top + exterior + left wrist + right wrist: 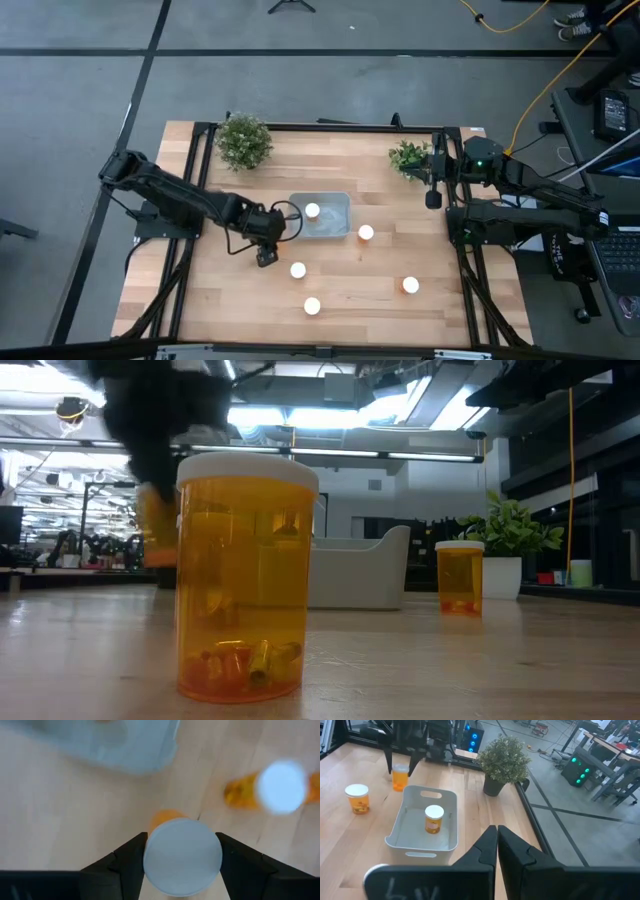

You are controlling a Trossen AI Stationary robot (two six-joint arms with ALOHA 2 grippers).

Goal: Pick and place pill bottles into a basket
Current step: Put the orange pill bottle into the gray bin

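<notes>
My left gripper (266, 256) is shut on a pill bottle with an orange body and a white cap (182, 857), left of the basket's near end. The same bottle shows in the right wrist view (400, 779). The pale grey-blue basket (335, 225) stands mid-table with one bottle (313, 210) upright inside it. Several more bottles stand upright on the wood, among them one at the basket's right (366, 232) and one just near of my left gripper (297, 269). My right gripper (432, 198) is shut and empty at the far right, next to a plant. My left gripper pinches the bottle between its two fingers, one on each side of the white cap (150, 860). The fingers (388, 762) come from above, pointing down. The bottle hangs upright below them and looks clear of the table in the low view (155, 535).
Two green potted plants stand at the far edge, one left (243, 141) and one right (408, 157). One bottle (245, 575) stands close before the low camera. Bare wood lies to the left of the basket and along the near edge.
</notes>
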